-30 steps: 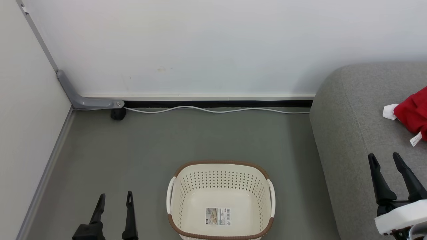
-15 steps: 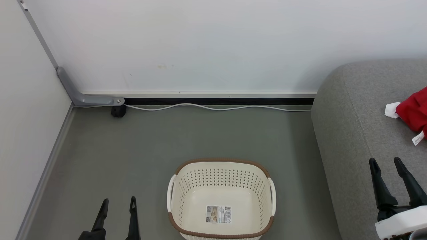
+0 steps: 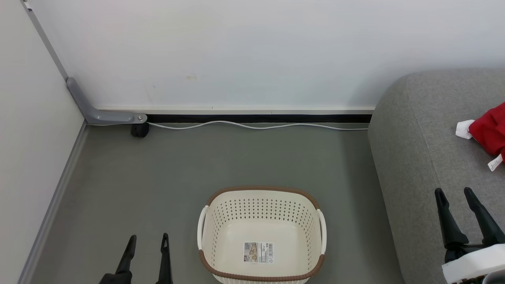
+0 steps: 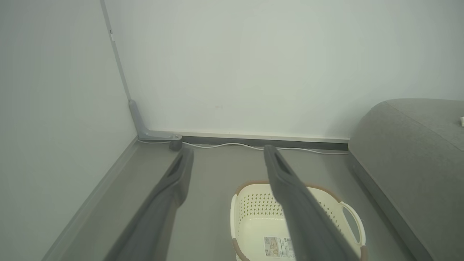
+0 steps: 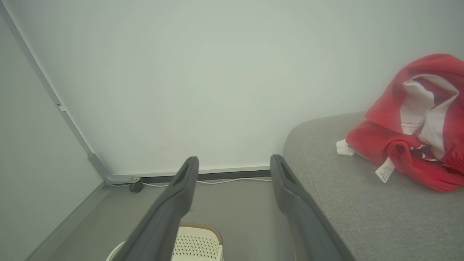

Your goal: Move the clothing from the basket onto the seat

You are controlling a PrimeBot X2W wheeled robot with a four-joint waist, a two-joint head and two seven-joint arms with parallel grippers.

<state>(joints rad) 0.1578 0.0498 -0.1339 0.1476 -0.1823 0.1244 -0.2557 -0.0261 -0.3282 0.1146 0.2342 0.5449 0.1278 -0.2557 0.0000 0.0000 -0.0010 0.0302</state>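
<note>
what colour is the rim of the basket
Brown, with a woven look. The rim shows best in the head view.

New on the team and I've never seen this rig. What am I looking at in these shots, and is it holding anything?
It's a wheeled robot with two arms, each ending in two long dark fingers. The head view looks down from a camera on its head. The left fingers show at the lower left and the right fingers at the lower right. Both pairs are spread open and hold nothing. The two wrist views come from a camera on each wrist, looking along that arm's own fingers. On the grey floor stands a cream basket, empty apart from a label sticker. The red clothing lies bunched on the grey seat at the right, not moved yet.
</note>
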